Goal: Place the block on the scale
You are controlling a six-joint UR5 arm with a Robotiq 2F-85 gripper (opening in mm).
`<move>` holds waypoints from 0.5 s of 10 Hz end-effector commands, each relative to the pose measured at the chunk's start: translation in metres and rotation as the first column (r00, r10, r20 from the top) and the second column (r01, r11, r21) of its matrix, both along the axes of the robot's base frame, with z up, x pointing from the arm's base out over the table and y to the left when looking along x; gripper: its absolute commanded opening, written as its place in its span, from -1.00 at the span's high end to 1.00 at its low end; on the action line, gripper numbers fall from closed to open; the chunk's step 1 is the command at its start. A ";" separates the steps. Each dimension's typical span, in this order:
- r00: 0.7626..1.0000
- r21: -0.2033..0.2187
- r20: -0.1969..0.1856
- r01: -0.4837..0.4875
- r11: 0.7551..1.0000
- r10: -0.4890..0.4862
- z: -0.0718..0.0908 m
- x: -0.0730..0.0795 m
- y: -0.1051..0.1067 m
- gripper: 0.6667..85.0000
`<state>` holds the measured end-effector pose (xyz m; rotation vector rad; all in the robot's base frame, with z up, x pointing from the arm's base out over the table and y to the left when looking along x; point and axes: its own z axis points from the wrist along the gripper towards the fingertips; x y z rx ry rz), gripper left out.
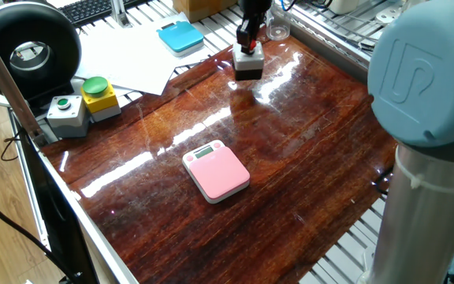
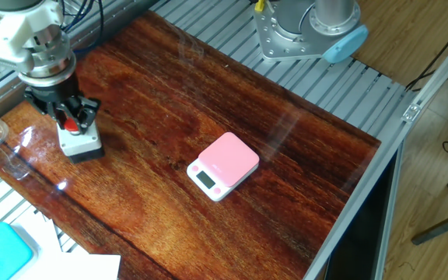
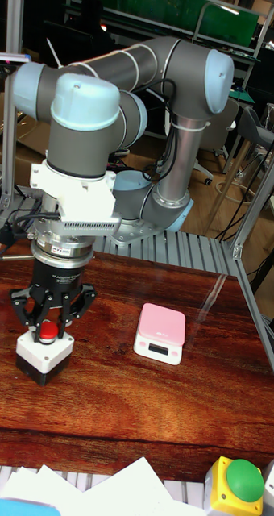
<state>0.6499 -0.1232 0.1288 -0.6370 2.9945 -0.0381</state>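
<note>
I see my black tool [image 3: 47, 322] clamped around the boxy grey block [image 3: 43, 351] with its round red button, above glossy wooden tabletop [image 2: 302, 163], apart from the flat, rounded pink scale [image 2: 224, 165].

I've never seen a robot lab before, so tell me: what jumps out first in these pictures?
The big grey-and-blue robot arm dominates, its gripper closed around a small grey block with a red button near the far corner of the glossy wooden table. A little pink scale sits alone mid-table. Off the table's edge stands a yellow box with a green button.
</note>
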 end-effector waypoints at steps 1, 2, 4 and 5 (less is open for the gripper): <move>0.995 -0.010 -0.018 0.103 0.995 -0.103 0.014 -0.022 0.028 0.99; 0.989 -0.024 -0.026 0.146 0.989 -0.146 0.023 -0.033 0.045 0.99; 0.971 -0.053 -0.049 0.232 0.971 -0.235 0.038 -0.049 0.070 0.99; 0.956 -0.071 -0.061 0.283 0.956 -0.287 0.044 -0.056 0.084 0.99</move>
